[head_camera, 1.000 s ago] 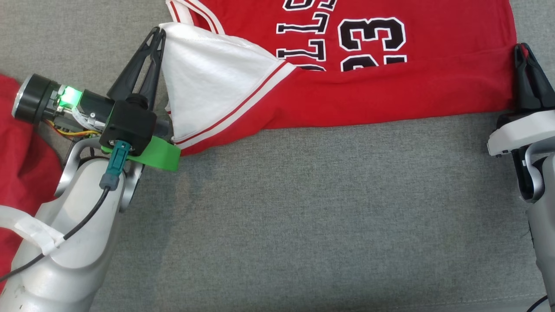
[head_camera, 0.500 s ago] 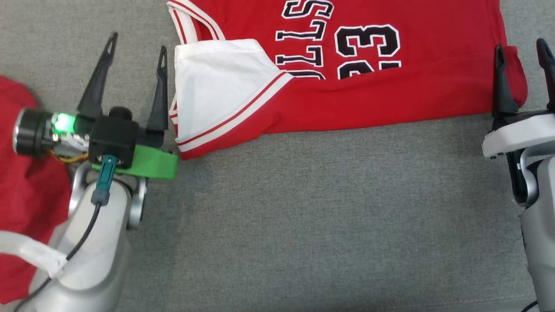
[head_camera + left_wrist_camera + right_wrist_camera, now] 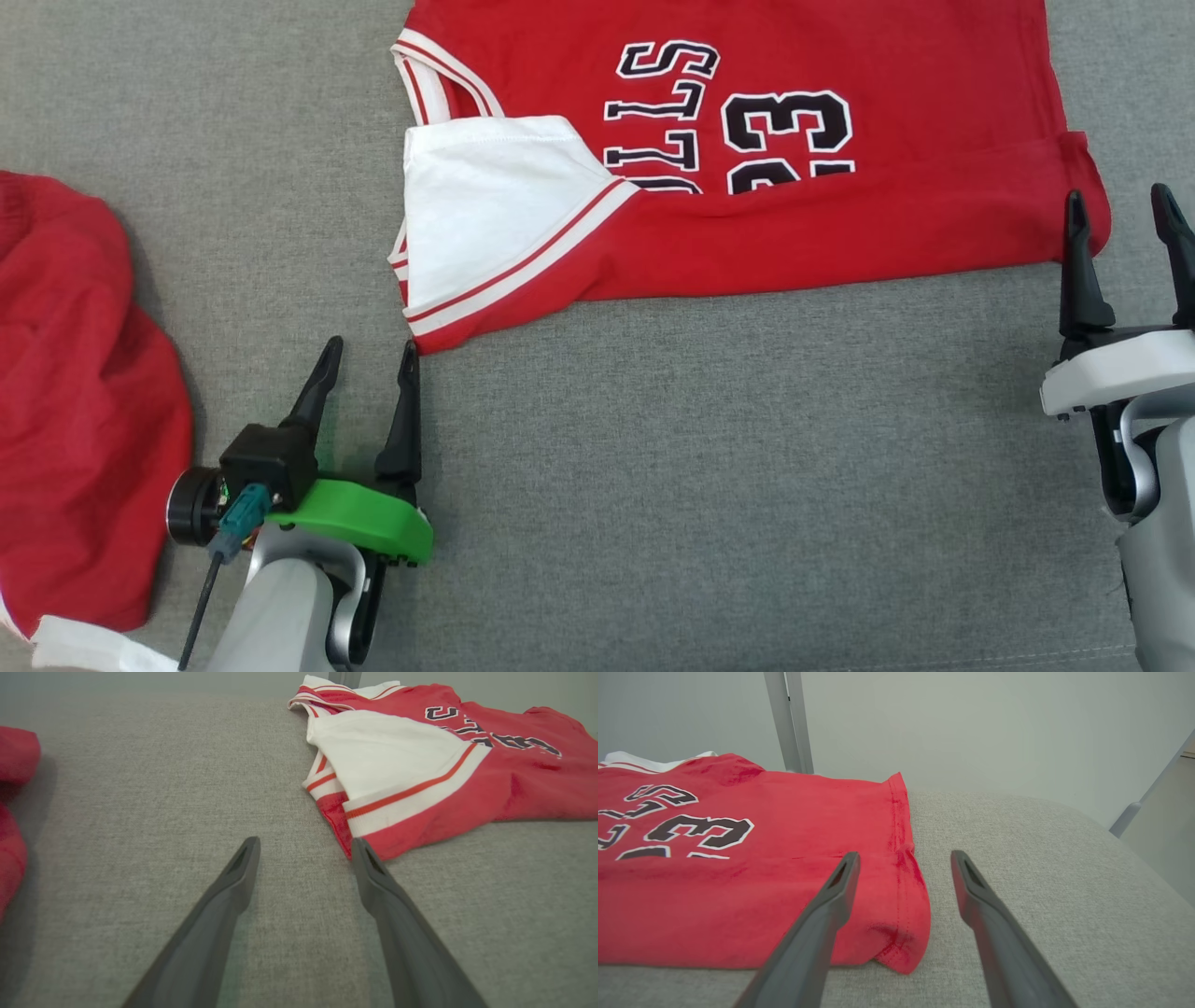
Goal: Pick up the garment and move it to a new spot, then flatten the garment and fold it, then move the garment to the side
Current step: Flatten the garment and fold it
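The left pincer (image 3: 372, 347) is standing spread and holding nothing, its fingers pointing up the bench (image 3: 700, 467). Its right fingertip is sitting just beside the near left corner of the jersey (image 3: 840, 233). Whether the two are touching cannot be told. The right pincer (image 3: 1117, 194) is also standing spread and empty at the jersey's near right corner. Its left finger is overlapping the red hem while its right finger is over bare grey fabric.

The jersey is lying flat across the far middle of the bench, number side up. A white panel (image 3: 485, 215) is lying turned over at its left end. A second red cloth (image 3: 84, 401) is lying bunched along the bench's left edge, well apart from the jersey, with bare bench between them. Nothing is lying between either pincer and its corner.

The left wrist view is showing the layered striped edges under the white panel. The right wrist view is showing the hem corner lying between the fingers. Beyond the far edge it is also showing a metal post (image 3: 789, 718) against a pale wall (image 3: 971, 718).
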Controlling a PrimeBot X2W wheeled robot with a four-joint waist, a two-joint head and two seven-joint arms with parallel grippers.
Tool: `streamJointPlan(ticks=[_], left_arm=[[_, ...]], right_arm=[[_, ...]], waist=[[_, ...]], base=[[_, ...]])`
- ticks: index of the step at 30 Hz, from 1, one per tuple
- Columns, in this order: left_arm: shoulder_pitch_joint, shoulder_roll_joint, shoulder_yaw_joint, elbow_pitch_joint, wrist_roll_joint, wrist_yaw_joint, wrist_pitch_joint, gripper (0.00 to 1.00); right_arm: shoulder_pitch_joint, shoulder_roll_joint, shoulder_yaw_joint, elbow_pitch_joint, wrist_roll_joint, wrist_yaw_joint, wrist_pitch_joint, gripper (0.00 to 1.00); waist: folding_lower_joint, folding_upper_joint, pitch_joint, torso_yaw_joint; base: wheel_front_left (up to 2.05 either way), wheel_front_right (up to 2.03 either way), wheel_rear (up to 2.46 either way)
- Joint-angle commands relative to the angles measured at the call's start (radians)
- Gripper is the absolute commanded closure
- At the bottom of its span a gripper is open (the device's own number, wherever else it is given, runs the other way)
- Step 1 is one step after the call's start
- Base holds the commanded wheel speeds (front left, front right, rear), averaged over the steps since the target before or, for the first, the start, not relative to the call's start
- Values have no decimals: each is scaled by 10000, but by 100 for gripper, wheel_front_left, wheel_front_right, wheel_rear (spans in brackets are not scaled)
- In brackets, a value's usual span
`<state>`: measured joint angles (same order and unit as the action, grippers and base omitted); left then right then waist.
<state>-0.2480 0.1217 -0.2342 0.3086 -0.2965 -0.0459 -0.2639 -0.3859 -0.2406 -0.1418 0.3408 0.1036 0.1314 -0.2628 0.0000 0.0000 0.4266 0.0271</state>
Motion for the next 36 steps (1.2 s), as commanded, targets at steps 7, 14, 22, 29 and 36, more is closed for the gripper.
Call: streamJointPlan(ticks=[7, 14, 22, 29, 36], left_arm=[[-1069, -190, -107, 1482, 262, -424, 4, 0], [-824, -366, 344, 1050, 1, -560, -2, 0], [-133, -559, 256, 326, -114, -557, 10, 0], [-670, -600, -65, 1262, 30, -428, 193, 15], [-1251, -628, -469, 1943, -66, -585, 205, 100]], right_arm=[[-50, -52, 83, 355, 55, -13, -22, 0], [-61, 1, 142, 525, 78, -13, -22, 0], [126, -22, 165, 629, 66, -13, -22, 0], [-60, -55, 343, 650, 94, -13, -22, 0], [-205, -137, 445, 701, 142, -13, -22, 0]], waist=[[0, 0, 38, -50], [0, 0, -3, -126], [0, 0, -86, -38], [0, 0, -19, -35], [0, 0, 81, -41]], base=[[0, 0, 0], [0, 0, 0], [0, 0, 0], [0, 0, 0], [0, 0, 0]])
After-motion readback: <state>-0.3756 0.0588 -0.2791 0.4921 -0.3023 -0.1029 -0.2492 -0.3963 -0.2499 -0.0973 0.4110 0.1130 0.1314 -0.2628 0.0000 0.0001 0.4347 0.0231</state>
